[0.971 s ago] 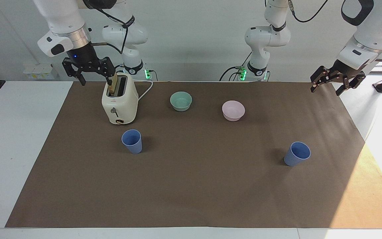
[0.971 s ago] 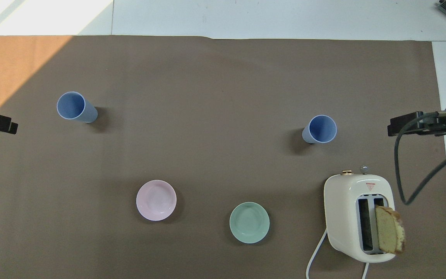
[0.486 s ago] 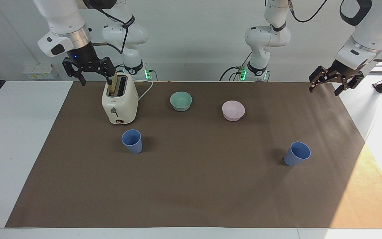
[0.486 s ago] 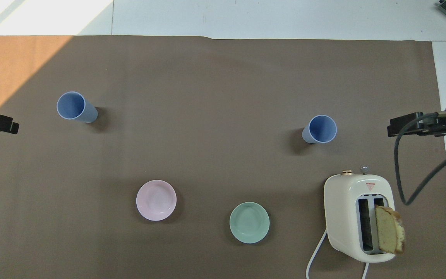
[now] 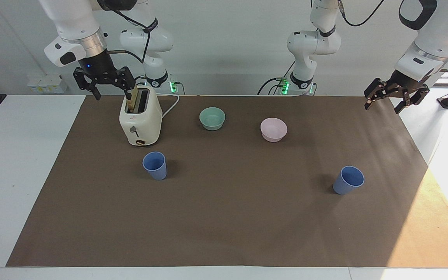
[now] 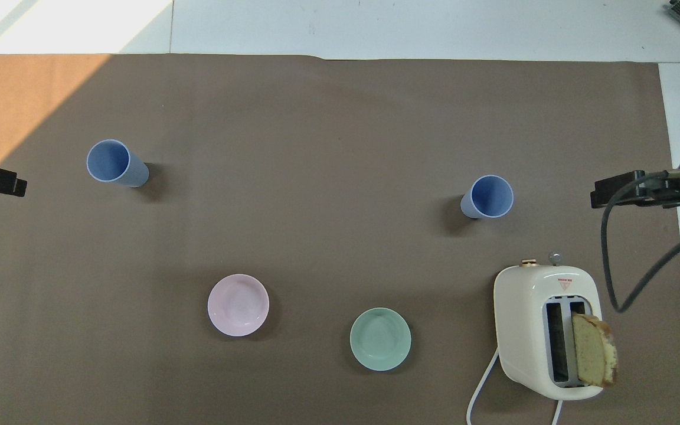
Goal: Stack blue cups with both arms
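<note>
Left gripper [image 5: 391, 102] slightly shifted since a second ago, open, empty. Right gripper [image 5: 109, 91] unchanged near toaster [image 5: 140, 120], open. Blue cups [image 5: 154, 165] [image 5: 349, 180] untouched; stacking not begun.

Below my fingers, brown table cover [image 5: 224, 217]: matt, paper-like. Blue cups [image 5: 154, 165] [image 5: 348, 180]: matt plastic, smooth. Toaster [image 5: 140, 116] on my right: glossy cream shell. Green bowl [image 5: 212, 118], pink bowl [image 5: 273, 129]: smooth, satin.
</note>
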Robot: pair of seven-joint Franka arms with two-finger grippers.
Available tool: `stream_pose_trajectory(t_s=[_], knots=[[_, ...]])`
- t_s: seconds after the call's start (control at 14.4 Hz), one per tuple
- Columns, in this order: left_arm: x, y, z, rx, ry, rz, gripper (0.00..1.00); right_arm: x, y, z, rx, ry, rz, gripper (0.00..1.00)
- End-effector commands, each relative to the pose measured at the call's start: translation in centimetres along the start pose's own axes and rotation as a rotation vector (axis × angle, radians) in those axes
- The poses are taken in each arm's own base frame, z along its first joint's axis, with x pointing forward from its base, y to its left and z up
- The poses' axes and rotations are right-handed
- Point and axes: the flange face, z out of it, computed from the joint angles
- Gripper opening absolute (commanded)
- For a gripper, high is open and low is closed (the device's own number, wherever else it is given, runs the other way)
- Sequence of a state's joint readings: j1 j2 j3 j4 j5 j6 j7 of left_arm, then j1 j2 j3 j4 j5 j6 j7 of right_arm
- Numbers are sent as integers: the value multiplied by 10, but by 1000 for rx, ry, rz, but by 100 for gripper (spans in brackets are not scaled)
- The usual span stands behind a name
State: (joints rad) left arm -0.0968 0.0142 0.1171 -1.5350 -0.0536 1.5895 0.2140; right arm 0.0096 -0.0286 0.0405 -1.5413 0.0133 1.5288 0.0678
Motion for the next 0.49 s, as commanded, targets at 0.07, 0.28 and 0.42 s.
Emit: stream_pose_trajectory(t_s=[0.07,0.28,0.42], knots=[[7,-2,9,21,39,-3,100,0,1,-1,16,2,-15,100],[10,-5,12,24,51,-6,100,0,1,-1,14,2,-15,100],[11,-5,16,26,55,-7,100,0,1,-1,16,3,-17,100]])
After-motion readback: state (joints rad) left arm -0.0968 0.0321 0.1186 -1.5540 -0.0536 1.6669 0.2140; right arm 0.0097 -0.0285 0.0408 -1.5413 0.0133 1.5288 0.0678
